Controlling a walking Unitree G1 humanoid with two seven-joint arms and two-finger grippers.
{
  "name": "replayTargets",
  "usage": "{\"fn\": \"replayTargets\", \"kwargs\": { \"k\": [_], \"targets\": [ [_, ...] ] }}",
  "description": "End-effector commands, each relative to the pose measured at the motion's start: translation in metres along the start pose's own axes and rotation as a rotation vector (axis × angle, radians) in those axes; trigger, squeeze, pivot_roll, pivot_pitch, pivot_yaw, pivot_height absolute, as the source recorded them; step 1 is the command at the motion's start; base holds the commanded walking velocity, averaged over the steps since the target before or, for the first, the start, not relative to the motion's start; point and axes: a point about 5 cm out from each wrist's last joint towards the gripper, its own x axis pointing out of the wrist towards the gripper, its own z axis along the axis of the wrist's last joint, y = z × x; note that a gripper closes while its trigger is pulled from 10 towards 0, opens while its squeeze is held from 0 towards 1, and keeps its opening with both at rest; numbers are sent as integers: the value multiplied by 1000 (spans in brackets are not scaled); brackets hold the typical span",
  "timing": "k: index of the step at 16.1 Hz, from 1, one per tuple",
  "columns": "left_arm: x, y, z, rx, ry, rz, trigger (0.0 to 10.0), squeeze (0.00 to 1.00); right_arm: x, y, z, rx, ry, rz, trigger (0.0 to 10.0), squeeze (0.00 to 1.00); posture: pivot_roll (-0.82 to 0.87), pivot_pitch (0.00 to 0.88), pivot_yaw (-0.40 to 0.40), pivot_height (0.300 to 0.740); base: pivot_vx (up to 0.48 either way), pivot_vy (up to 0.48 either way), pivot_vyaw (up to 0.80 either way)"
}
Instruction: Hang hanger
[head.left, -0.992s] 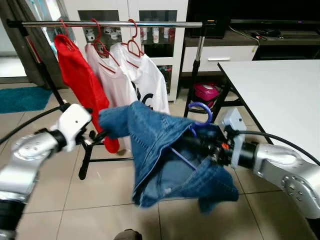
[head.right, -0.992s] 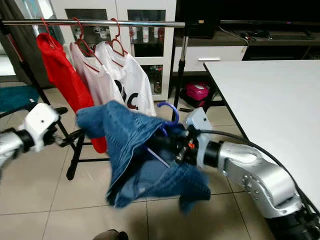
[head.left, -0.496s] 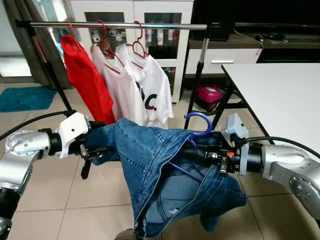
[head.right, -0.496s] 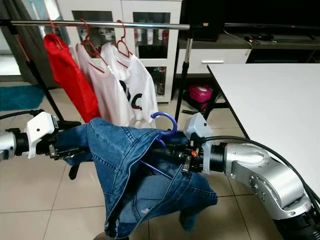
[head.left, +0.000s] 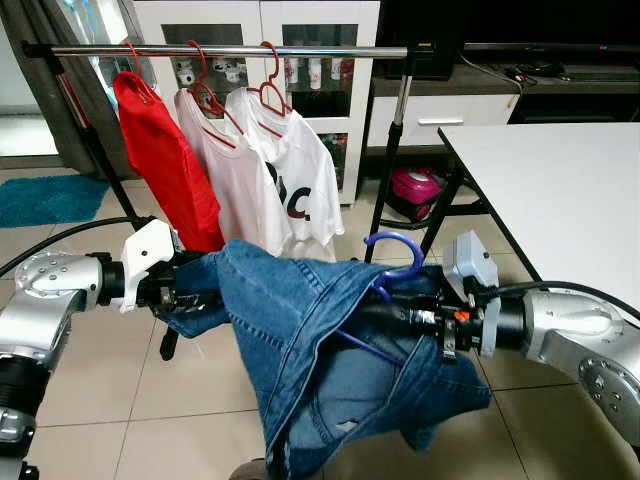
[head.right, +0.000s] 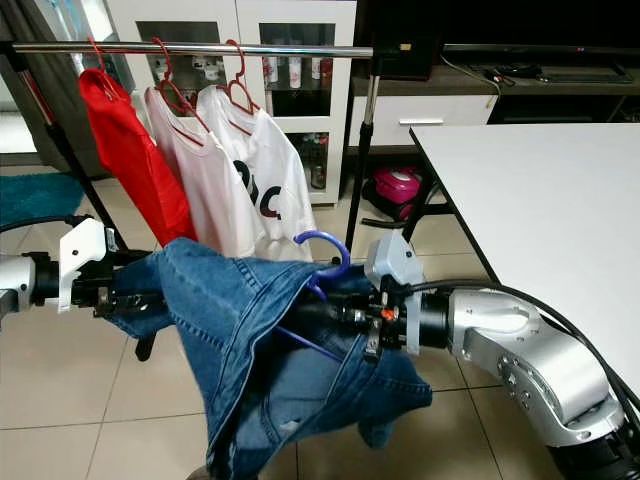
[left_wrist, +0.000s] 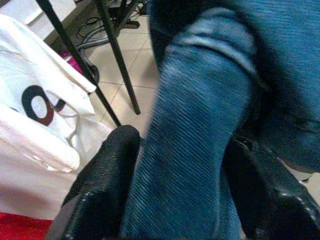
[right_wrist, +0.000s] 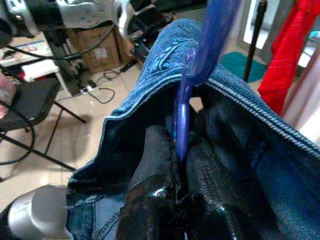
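I'm pinching the blue hanger (right_wrist: 186, 115) at its neck with the right gripper (right_wrist: 176, 190), fingers clamped, while the left gripper (left_wrist: 172, 190) is open around a sleeve of the denim garment (head.left: 300, 330) draped over it. The hook is pointing up, well below the clothes rail (head.left: 230, 50); I'd lift toward the bare stretch near its right end, keeping the hook level.

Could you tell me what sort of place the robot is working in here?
Most likely a living room at home: a clothes rack with shirts on hangers, a glass-fronted white cabinet behind it, a tiled floor, and a white table.
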Motion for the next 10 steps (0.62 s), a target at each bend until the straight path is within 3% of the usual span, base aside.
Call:
{"fn": "replayTargets", "kwargs": {
  "k": [1,7,10],
  "targets": [
    [1,3,4,6,-7,-9,0,0,-3,3,11,-46,-49,15,10000,0,-127,0,50,740,0,0,0],
    [4,6,5,-8,-28,-29,0,0,-3,5,11,-45,-61,35,10000,0,-129,0,57,740,0,0,0],
    [2,12,-1,-13,15,35,0,0,-3,6,11,-42,-68,43,10000,0,-129,0,58,740,0,0,0]
  ]
}}
